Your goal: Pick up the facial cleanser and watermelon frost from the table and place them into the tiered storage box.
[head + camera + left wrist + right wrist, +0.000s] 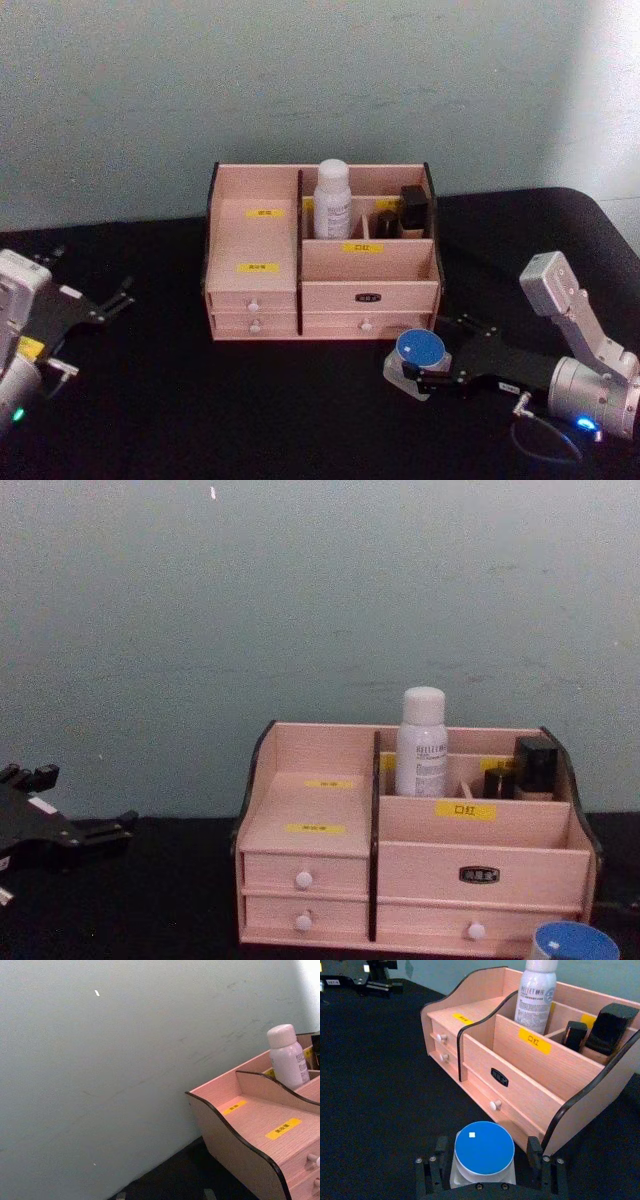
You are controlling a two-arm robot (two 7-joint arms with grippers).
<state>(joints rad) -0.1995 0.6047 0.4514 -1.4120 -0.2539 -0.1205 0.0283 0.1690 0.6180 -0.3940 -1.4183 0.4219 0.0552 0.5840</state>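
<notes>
Head: my right gripper (415, 356) unclenched, straddling upright watermelon frost jar (419, 347); tiered storage box (340, 265) at 11 o'clock. My left gripper (115, 298) parked at 9, spread. Right wrist: fingers (536, 1152) flank jar, no pinch. Chest: jar at box's 5 o'clock.

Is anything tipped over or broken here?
Nothing stands out. The white bottle stands upright in the tiered storage box, drawers shut; the blue-lidded jar sits upright between the right gripper's open jaws. The left gripper idles at left.

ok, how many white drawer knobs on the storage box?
3: upper left drawer knob, lower left knob, lower right knob. Upper right front has a dark plate instead.
</notes>
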